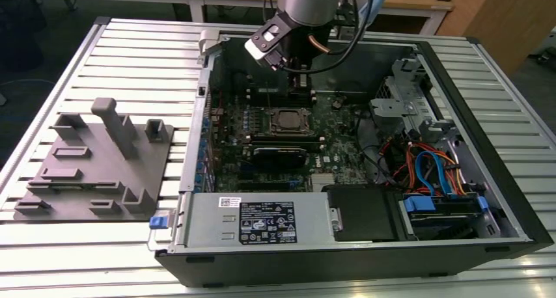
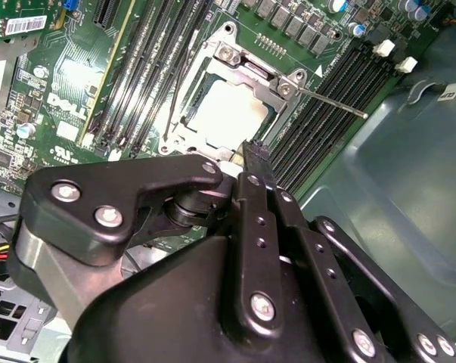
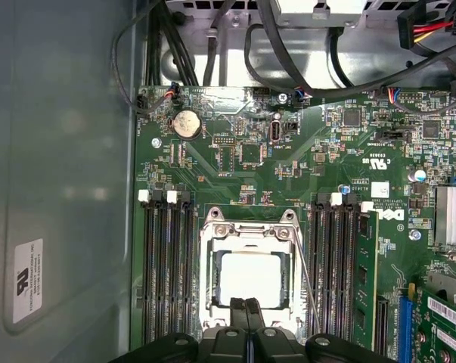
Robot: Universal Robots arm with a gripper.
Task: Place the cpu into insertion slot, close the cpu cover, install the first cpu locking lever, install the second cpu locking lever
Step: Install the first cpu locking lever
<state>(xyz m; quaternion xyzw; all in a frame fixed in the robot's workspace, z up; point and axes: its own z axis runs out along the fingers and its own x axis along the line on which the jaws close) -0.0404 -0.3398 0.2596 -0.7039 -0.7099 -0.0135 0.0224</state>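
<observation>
The cpu (image 3: pixel 250 278) lies flat in the insertion slot (image 1: pixel 290 121), its dull silver top showing through the window of the cpu cover (image 3: pixel 209 265). The cover lies down over it, as the second wrist view also shows around the cpu (image 2: pixel 228 113). A thin wire locking lever (image 3: pixel 308 276) slants away from one side of the socket; its free end (image 2: pixel 348 108) pokes out over the memory slots. My gripper (image 3: pixel 247 308) hangs just above the socket's edge, its black fingers (image 2: pixel 255 160) pressed together with nothing between them.
Long black memory slots (image 3: pixel 163 265) flank the socket on both sides. The case wall (image 3: pixel 61 189) rises close beside them. Cables (image 1: pixel 426 168) and a drive cage (image 1: pixel 404 103) fill the exterior view's right. A grey fixture plate (image 1: pixel 91 168) sits on the table beside the case.
</observation>
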